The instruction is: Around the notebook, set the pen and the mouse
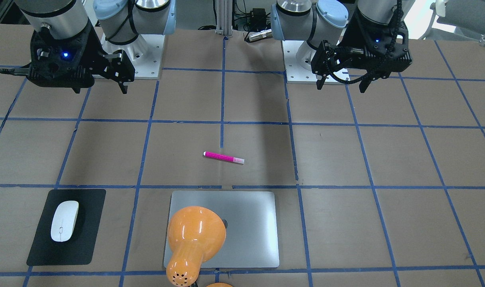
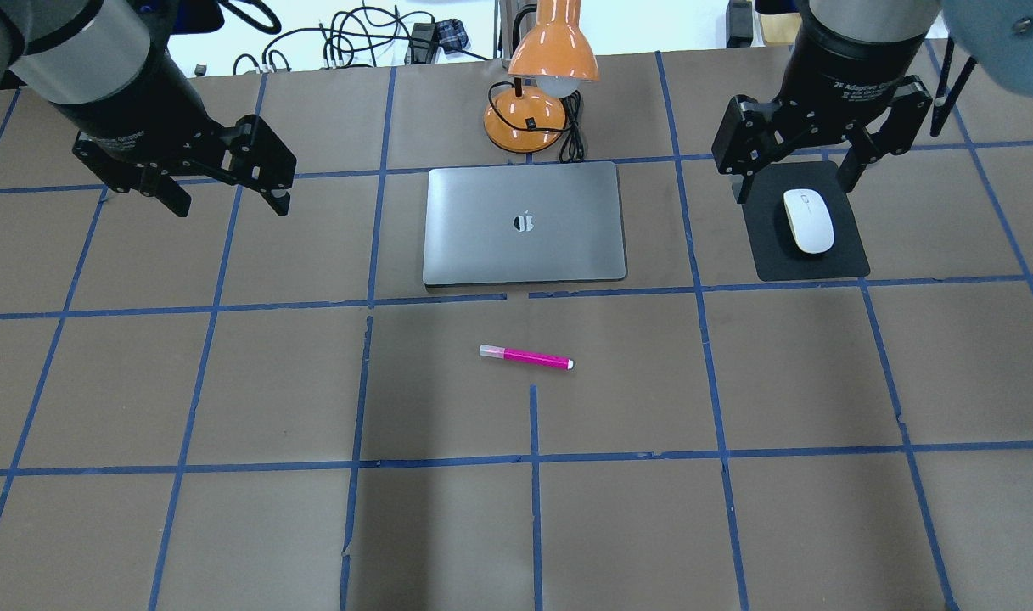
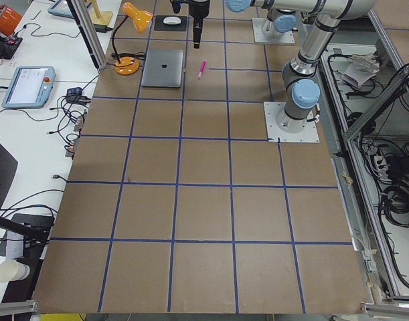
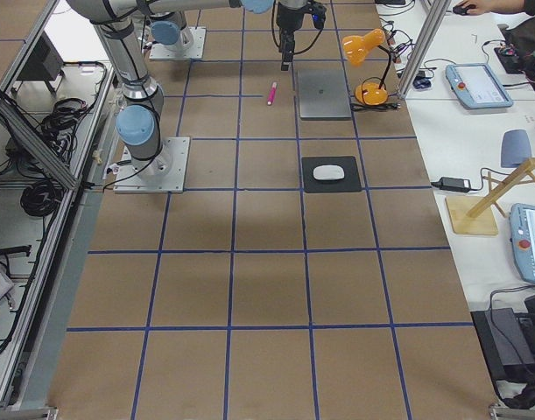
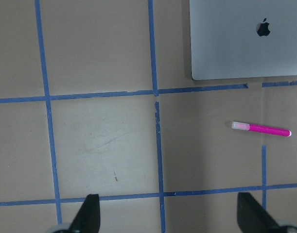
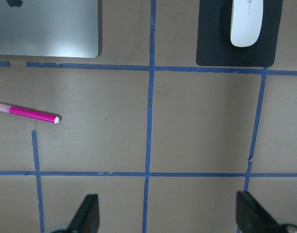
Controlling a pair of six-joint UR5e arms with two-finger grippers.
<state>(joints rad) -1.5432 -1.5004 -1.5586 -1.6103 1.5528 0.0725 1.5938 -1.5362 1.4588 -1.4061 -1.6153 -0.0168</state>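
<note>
The pink pen (image 2: pixel 526 356) lies flat on the brown table, a short way in front of the closed silver notebook (image 2: pixel 524 222). The white mouse (image 2: pixel 808 221) rests on a black mat (image 2: pixel 771 255) to the notebook's right. My left gripper (image 2: pixel 230 202) hangs open above the table, left of the notebook, holding nothing. My right gripper (image 2: pixel 796 182) is open too, hovering high over bare table, nearer to me than the mat. In the left wrist view the pen (image 5: pixel 261 128) and a notebook corner (image 5: pixel 245 39) show. The right wrist view shows the pen (image 6: pixel 26 112) and the mouse (image 6: pixel 246 22).
An orange desk lamp (image 2: pixel 550 51) stands just behind the notebook, its shade leaning over the notebook's far edge and its cable (image 2: pixel 572 144) trailing beside the base. Blue tape lines grid the table. Both arm bases (image 1: pixel 134 56) sit at the robot's side.
</note>
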